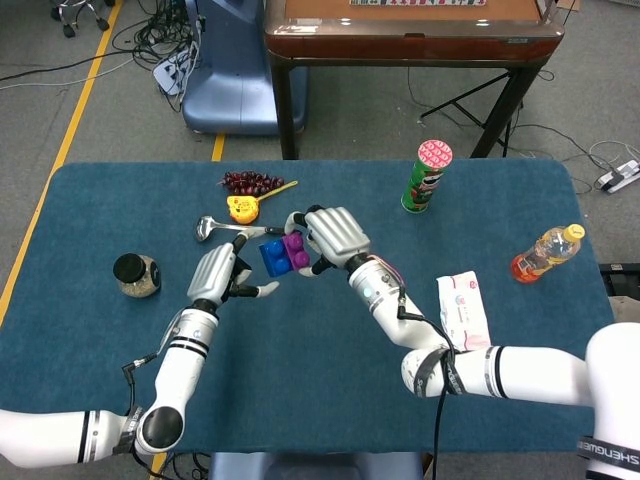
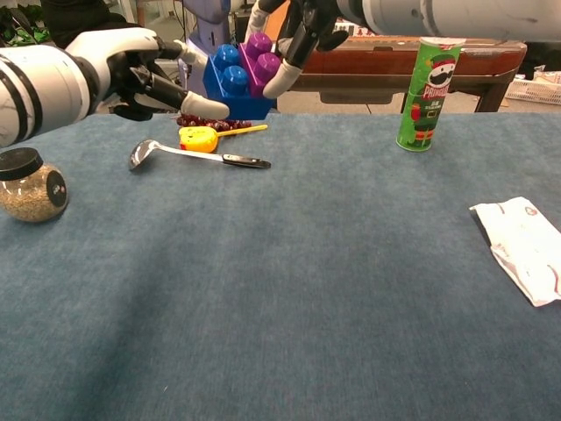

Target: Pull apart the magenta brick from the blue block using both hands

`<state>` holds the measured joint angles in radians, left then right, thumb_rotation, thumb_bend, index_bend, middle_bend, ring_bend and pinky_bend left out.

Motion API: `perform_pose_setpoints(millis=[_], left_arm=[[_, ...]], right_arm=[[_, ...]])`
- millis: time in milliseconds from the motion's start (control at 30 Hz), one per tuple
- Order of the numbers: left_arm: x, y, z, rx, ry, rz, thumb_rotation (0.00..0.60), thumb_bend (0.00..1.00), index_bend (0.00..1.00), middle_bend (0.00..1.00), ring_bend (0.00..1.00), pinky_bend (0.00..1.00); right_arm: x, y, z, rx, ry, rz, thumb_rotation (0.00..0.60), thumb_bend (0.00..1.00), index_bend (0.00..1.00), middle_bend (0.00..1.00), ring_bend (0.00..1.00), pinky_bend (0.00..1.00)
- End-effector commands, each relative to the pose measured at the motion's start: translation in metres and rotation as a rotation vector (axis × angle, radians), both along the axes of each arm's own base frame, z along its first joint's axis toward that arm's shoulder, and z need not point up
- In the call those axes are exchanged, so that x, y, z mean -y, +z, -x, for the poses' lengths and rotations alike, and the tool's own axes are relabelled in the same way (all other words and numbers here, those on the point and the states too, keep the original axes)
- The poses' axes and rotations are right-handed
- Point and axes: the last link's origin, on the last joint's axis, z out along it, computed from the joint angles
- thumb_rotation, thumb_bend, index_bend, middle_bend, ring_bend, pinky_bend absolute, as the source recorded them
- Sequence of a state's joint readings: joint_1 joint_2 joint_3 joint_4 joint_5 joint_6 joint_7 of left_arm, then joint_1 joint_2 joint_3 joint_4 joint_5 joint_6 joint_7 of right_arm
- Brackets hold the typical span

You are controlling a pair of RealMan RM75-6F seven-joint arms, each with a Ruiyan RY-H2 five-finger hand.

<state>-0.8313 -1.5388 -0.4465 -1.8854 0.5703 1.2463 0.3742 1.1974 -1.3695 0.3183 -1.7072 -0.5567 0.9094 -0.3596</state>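
Observation:
The blue block (image 1: 271, 257) (image 2: 224, 84) and the magenta brick (image 1: 295, 250) (image 2: 260, 55) are joined and held in the air above the table. My right hand (image 1: 335, 235) (image 2: 302, 22) grips them from the right, its fingers around the magenta brick. To their left, my left hand (image 1: 222, 272) (image 2: 130, 70) has its fingers spread. The thumb (image 2: 209, 108) reaches the blue block's lower left corner and one fingertip is near its upper left edge. I cannot tell whether they touch the block.
On the blue table (image 1: 300, 380) lie a ladle (image 1: 235, 230), a yellow toy on a stick and grapes (image 1: 250, 181) behind the hands. A grain jar (image 1: 136, 275) stands left, a green chips can (image 1: 428, 175), an orange bottle (image 1: 545, 252) and a white packet (image 1: 462, 308) right.

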Motion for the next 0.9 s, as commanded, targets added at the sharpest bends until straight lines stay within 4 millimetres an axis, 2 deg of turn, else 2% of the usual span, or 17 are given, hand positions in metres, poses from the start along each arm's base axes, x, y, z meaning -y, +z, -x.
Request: perform_pose_setpoints(millis=[33, 167, 367, 900], left_arm=[[-0.0013, -0.0025, -0.0023, -0.005, 0.002, 0.000, 0.537, 0.00, 0.21, 1.00, 1.00, 1.00], [-0.0020, -0.0042, -0.0045, -0.009, 0.004, -0.005, 0.545, 0.00, 0.21, 1.00, 1.00, 1.00], [-0.0031, -0.0062, -0.0039, -0.020, 0.020, -0.019, 0.598, 0.00, 0.22, 1.00, 1.00, 1.00], [-0.0049, -0.0054, -0.0029, 0.044, 0.051, -0.045, 0.595, 0.00, 0.30, 1.00, 1.00, 1.00]], right_arm=[[0.0004, -0.0009, -0.0010, 0.002, 0.000, 0.001, 0.600, 0.26, 0.65, 1.00, 0.98, 1.00], [0.0006, -0.0020, -0.0022, 0.009, 0.001, 0.002, 0.600, 0.26, 0.65, 1.00, 0.98, 1.00], [-0.0004, -0.0045, -0.0025, 0.017, 0.003, -0.005, 0.600, 0.26, 0.65, 1.00, 0.98, 1.00], [-0.0031, -0.0105, -0.0049, 0.016, 0.015, -0.024, 0.600, 0.26, 0.65, 1.00, 0.98, 1.00]])
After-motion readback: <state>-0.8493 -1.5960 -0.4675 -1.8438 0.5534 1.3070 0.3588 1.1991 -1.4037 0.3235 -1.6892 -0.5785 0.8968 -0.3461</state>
